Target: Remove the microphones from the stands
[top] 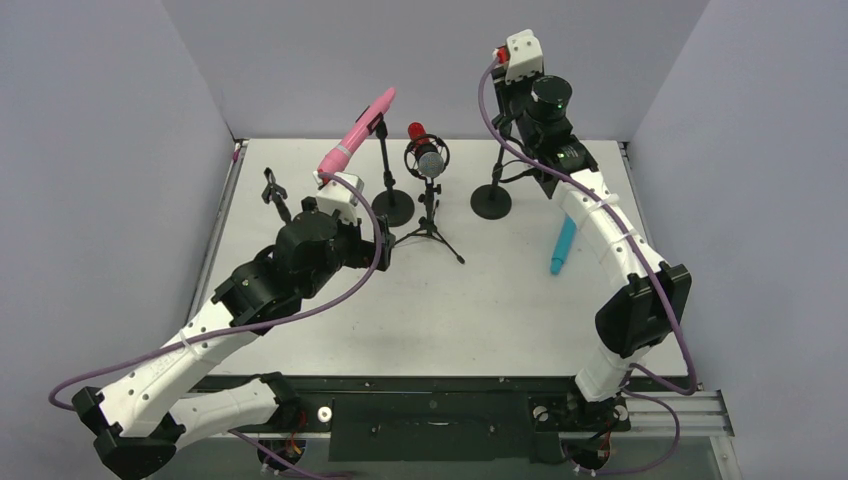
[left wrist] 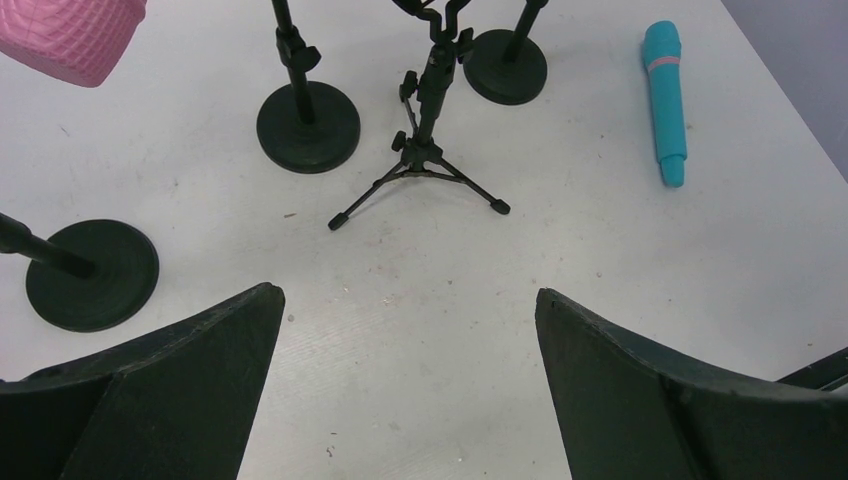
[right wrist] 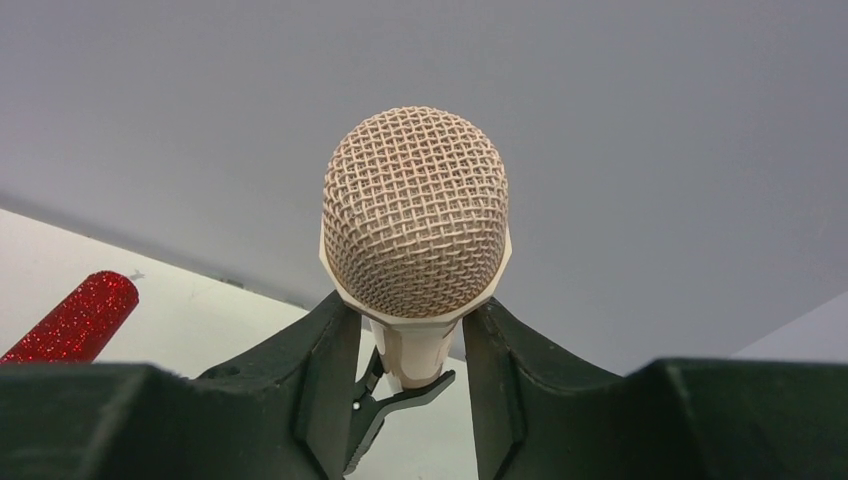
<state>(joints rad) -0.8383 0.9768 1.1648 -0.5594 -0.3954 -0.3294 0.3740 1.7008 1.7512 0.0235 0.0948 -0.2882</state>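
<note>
Black fingers (right wrist: 322, 385) of the right gripper (right wrist: 410, 322) press from both sides against the pale handle of a cream microphone with a rounded wire-mesh head (right wrist: 415, 210), clamping it just under the head. The cream microphone stands upright between them, held high near the grey back wall. A black plastic stand clip (right wrist: 392, 408) sits right beneath the handle; whether it still grips the handle cannot be told. To the left, the tip of a red glitter microphone (right wrist: 72, 322) pokes into view.

From above, the right arm reaches up over a black round-base stand (top: 491, 202) at the back of the white table (top: 500, 310). A teal plastic microphone (top: 563, 247) lies flat on the table beside that arm. The red glitter microphone rests on a black tripod stand (top: 432, 228) at the centre. Left of it, a pink microphone (top: 357, 130) tilts on a second black round-base stand (top: 393, 207).

The left gripper (left wrist: 407, 295) hovers well above the table, near the tripod, its fingers spread wide and empty.
</note>
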